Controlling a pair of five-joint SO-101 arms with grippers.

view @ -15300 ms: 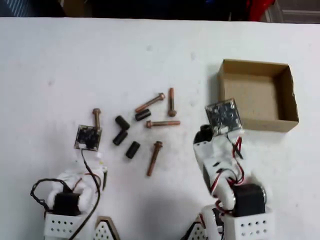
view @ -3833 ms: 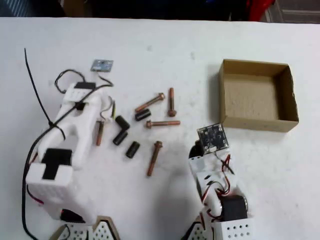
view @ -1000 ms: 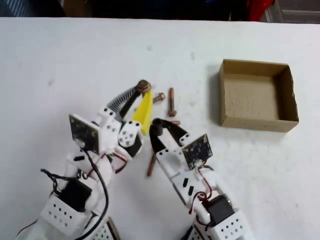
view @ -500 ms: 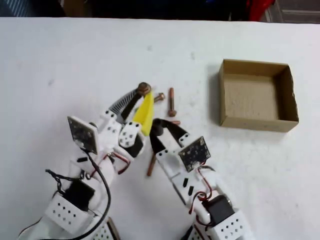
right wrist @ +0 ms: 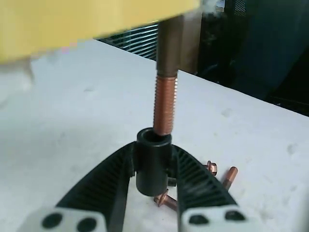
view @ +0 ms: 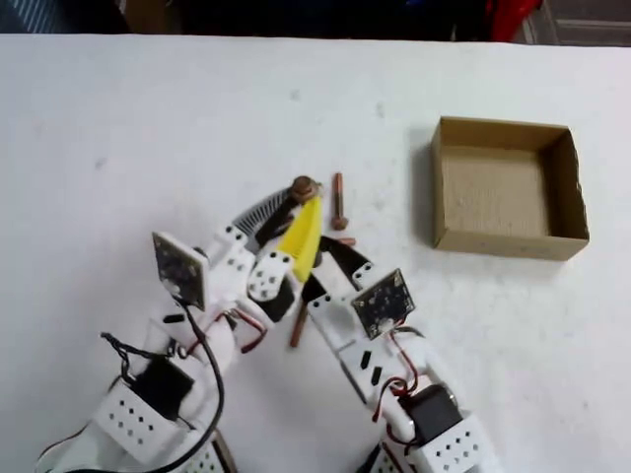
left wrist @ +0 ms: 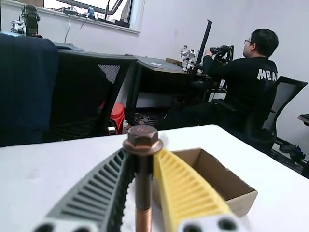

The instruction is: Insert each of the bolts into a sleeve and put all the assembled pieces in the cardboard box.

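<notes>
Because its threaded tip must enter the bore squarely, I have the left jaws clenched on the copper-coloured hex-head bolt (left wrist: 143,188), upright at mid-frame of the high view, its tip at the mouth of the short black cylindrical sleeve (right wrist: 153,162) grasped in the right jaws.

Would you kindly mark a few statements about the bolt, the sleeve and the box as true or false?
1. The left gripper holds a bolt upright. True.
2. The right gripper grips a black sleeve. True.
3. The bolt is fully seated in the black sleeve. False: only its threaded tip meets the sleeve's mouth.
4. The cardboard box holds an assembled piece. False: the cardboard box has nothing in it.
</notes>
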